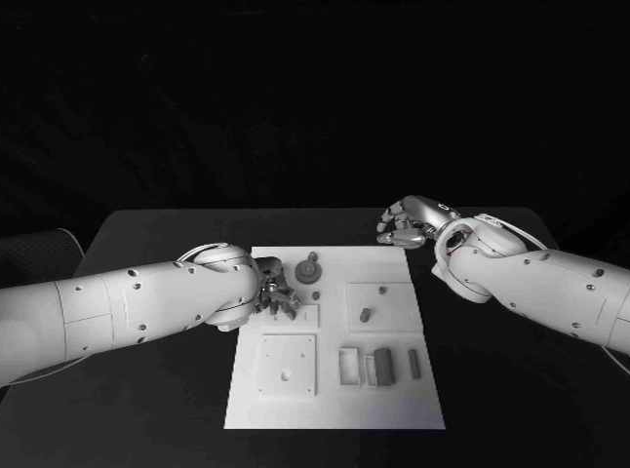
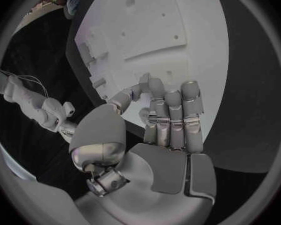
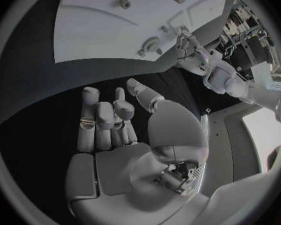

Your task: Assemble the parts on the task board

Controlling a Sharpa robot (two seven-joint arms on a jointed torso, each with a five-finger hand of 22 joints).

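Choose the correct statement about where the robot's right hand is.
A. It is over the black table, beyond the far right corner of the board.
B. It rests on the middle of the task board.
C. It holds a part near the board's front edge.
A: in the head view the right hand is over the black table just off the far right corner of the white task board, with nothing in it.

My left hand (image 1: 270, 292) covers part of the task board (image 1: 336, 409) at its left edge; I cannot tell if it holds anything.
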